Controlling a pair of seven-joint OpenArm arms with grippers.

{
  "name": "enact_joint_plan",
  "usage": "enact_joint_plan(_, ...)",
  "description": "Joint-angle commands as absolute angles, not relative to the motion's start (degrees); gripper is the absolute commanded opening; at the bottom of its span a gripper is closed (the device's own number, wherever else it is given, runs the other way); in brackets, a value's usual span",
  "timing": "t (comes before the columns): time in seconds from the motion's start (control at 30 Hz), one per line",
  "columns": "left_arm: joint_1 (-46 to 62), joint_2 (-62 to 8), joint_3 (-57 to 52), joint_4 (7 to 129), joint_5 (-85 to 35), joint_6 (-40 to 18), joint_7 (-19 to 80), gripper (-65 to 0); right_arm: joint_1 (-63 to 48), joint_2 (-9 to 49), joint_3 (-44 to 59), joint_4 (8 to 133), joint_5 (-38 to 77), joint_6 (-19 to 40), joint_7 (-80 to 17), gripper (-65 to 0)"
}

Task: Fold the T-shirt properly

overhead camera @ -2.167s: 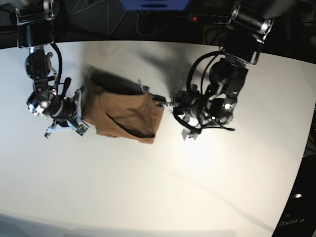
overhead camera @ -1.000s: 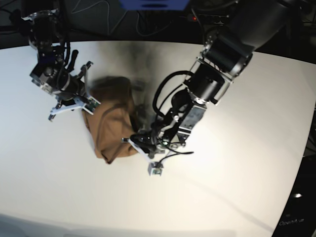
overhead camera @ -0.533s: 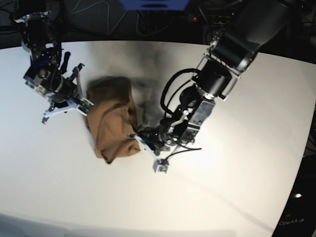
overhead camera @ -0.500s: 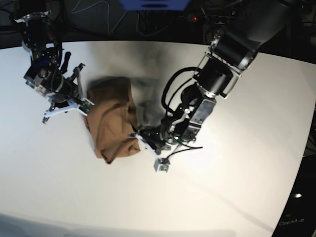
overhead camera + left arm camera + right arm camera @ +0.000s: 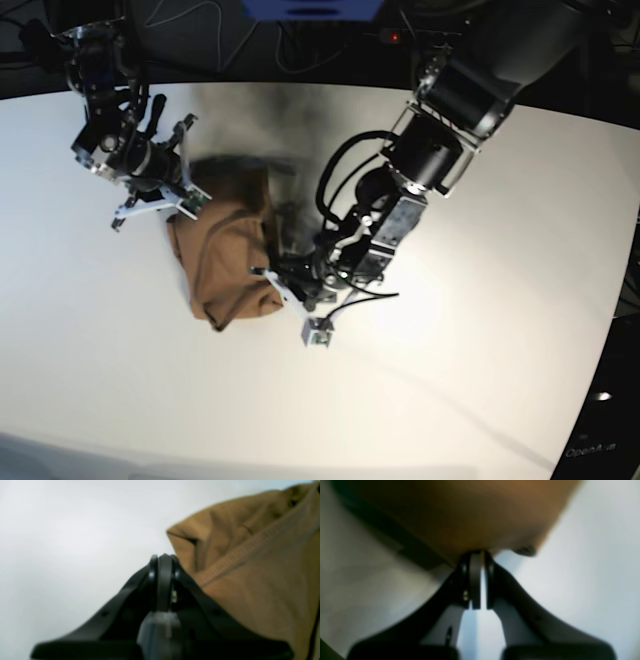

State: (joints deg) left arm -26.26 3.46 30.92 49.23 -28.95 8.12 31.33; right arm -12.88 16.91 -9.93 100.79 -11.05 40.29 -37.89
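The tan-brown T-shirt (image 5: pixel 225 265) lies bunched in a narrow heap on the white table (image 5: pixel 450 400), left of centre. My right gripper (image 5: pixel 188 205) is at the heap's back left corner. In the right wrist view that gripper (image 5: pixel 477 553) is shut on the T-shirt (image 5: pixel 470 512), whose edge hangs raised above a dark shadow. My left gripper (image 5: pixel 268 278) is at the heap's front right corner. In the left wrist view it (image 5: pixel 163 556) is shut, with the T-shirt (image 5: pixel 250 580) and its stitched hem lying against the right finger. No cloth shows between the tips.
Dark cables and equipment (image 5: pixel 310 40) run along the table's far edge. The table's curved right edge (image 5: pixel 612 330) drops to a dark floor. The left arm's bulky links (image 5: pixel 440 150) reach across the table's centre from the back right.
The right gripper has shifted toward the back and right at the shirt's corner. The left gripper has come down, left and toward the front, to the heap's front corner. The heap keeps its shape.
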Motion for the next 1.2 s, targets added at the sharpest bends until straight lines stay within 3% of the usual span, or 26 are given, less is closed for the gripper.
enact_joint_plan(0.0, -27.3, 4.6, 31.0, 49.6, -28.8, 8.4, 31.1, -62.8, -13.4, 16.0, -10.1, 101.8, -12.4, 40.0, -37.2, -63.5)
enact_joint_plan(0.2, -27.4, 5.8, 31.0, 49.6, -28.6, 8.4, 30.0, -62.8, -16.5, 9.9, -10.2, 105.3, -20.9, 40.0, -37.1, -63.5)
enact_joint_plan(0.43, -27.5, 5.1, 30.6, 50.7, -28.7, 8.4, 30.0, -62.8, -18.2, 9.3, -12.4, 109.2, -21.9, 40.0, -37.7, -63.5)
enact_joint_plan(0.63, -26.2, -2.9, 30.5, 62.5, -30.3, 8.8, 31.3, -62.8, -18.2, 11.8, -12.1, 109.2, -29.6, 40.0, -37.2, -63.7)
enact_joint_plan(0.77, -23.6, -10.8, 28.1, 73.3, -35.4, 8.9, 41.3, -62.8, -19.4, 11.9, -8.8, 109.2, -30.5, 40.0, -37.2, -63.7)
enact_joint_plan(0.97, -10.8, -22.4, 18.7, 89.4, -35.8, 8.9, 53.4, -62.8, -19.4, 10.2, 1.4, 109.1, -30.5, 40.0, -37.2, -63.7)
enact_joint_plan(1.17, 6.5, -29.1, 8.7, 102.7, -35.8, 8.9, 55.8, -62.8, -21.1, 8.5, 14.3, 108.6, -30.5, 40.0, -37.7, -63.7)
